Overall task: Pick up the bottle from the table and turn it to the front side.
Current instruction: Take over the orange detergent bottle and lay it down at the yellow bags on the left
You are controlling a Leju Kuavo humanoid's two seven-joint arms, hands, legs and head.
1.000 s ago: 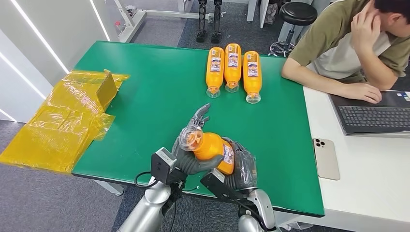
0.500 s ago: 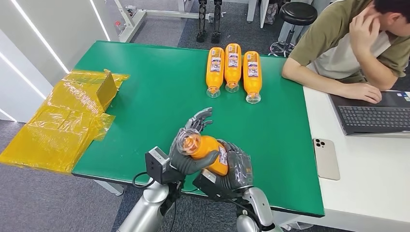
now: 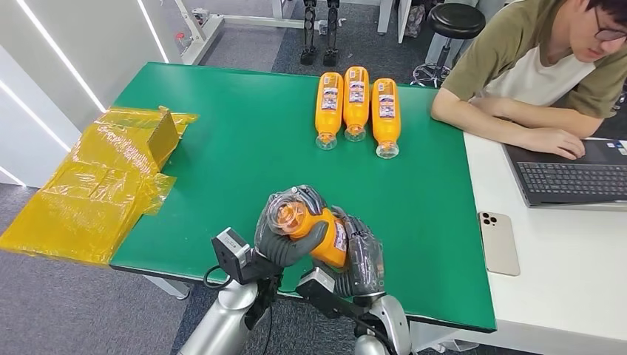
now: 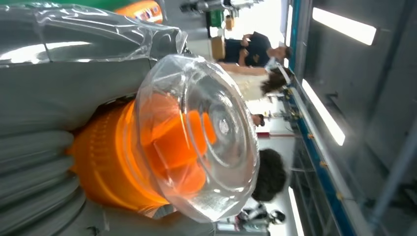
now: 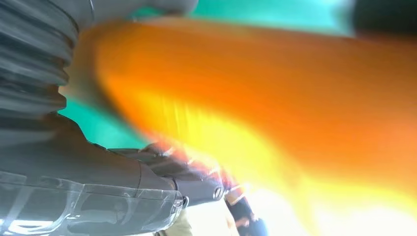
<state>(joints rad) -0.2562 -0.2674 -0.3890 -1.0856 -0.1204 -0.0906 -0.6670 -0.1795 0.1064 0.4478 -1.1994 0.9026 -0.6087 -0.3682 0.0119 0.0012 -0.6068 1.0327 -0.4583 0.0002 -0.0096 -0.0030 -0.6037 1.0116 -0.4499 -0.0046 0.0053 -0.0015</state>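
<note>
Both robot hands clamp one orange bottle [image 3: 319,231] above the green counter's [image 3: 222,148] near edge: the left robot hand [image 3: 285,229] wraps its neck below the clear cap [image 4: 196,132], and the right robot hand [image 3: 362,255] grips its body. Three more bottles [image 3: 356,111] lie at the far side.

Held bottle [image 3: 318,229] sits above the near edge of the counter [image 3: 222,140], between left robot hand [image 3: 285,229] and right robot hand [image 3: 362,255], cap end toward the left. Three bottles [image 3: 356,100] lie side by side at the far edge. Plastic sheet [image 3: 96,185] overhangs the left edge. Right of the counter: phone [image 3: 499,242], then laptop [image 3: 573,177] before a seated person [image 3: 540,66].
</note>
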